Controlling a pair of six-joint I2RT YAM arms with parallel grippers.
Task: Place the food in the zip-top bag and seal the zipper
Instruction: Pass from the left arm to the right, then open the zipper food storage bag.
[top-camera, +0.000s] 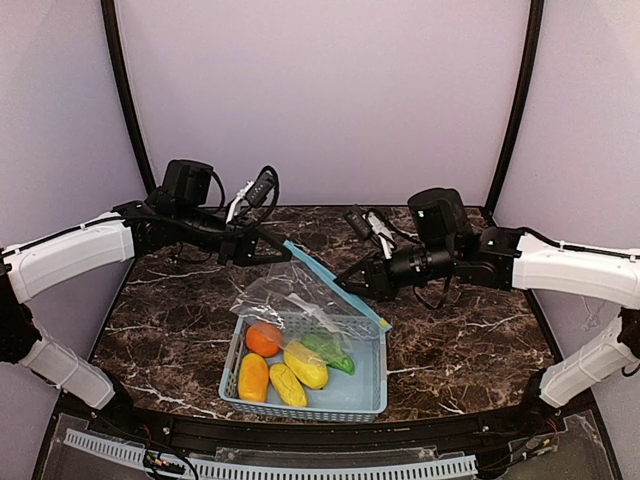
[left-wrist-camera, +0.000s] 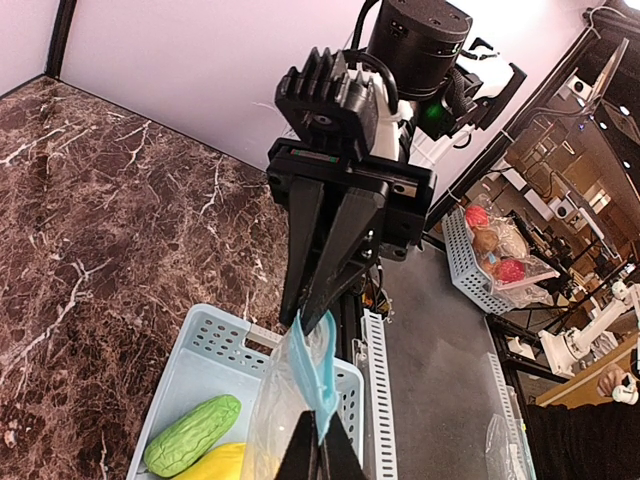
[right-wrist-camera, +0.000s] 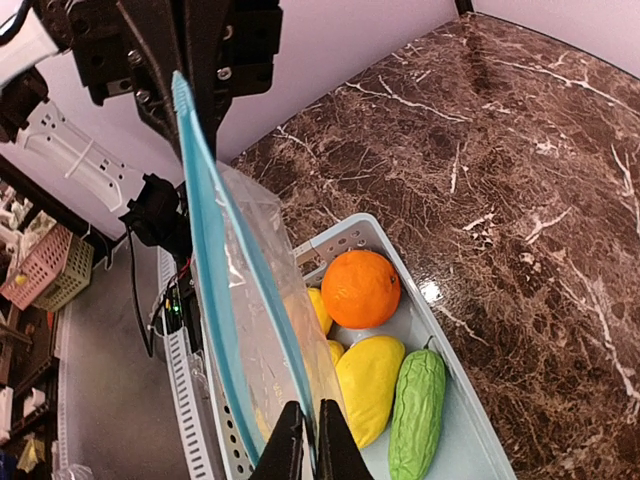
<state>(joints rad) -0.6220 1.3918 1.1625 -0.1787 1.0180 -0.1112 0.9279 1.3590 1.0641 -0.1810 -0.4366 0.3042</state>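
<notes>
- My left arm (top-camera: 70, 255) and right arm (top-camera: 575, 270) have white shells with black joints.
- Loose black cables (top-camera: 268, 182) loop off each one.
- The left gripper (top-camera: 283, 256) and right gripper (top-camera: 342, 287) are matte black, fingers tapering.

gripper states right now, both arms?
Left gripper: closed, holding one end of the zipper on the zip-top bag.
Right gripper: closed on the zipper partway along.
</notes>
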